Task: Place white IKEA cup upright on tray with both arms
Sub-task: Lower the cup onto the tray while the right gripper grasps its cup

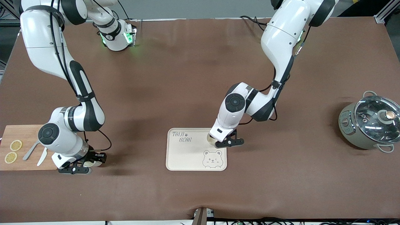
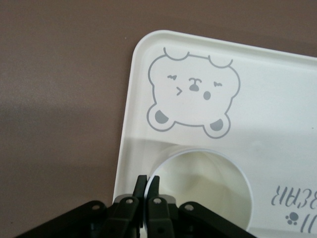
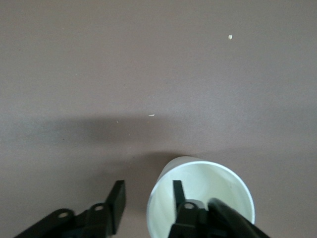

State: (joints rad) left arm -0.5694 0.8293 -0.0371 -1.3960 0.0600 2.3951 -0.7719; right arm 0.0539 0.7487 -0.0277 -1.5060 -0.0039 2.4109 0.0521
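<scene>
A white cup (image 1: pixel 211 139) stands upright on the cream tray (image 1: pixel 187 156), at the corner nearest the left arm's base. My left gripper (image 1: pixel 219 142) is shut on its rim. In the left wrist view the fingers (image 2: pixel 141 184) pinch the cup's wall (image 2: pixel 208 188), one inside and one outside, next to the bear face (image 2: pixel 193 94) on the tray (image 2: pixel 277 89). A second white cup (image 1: pixel 94 162) stands on the brown table beside the cutting board. My right gripper (image 1: pixel 82 165) is open around its wall. In the right wrist view, the gripper (image 3: pixel 148 186) has one finger inside that cup (image 3: pixel 213 191) and one outside.
A wooden cutting board (image 1: pixel 26 134) with lemon slices (image 1: pixel 15 145), a knife and a spoon lies at the right arm's end. A grey pot with a glass lid (image 1: pixel 370 123) stands at the left arm's end.
</scene>
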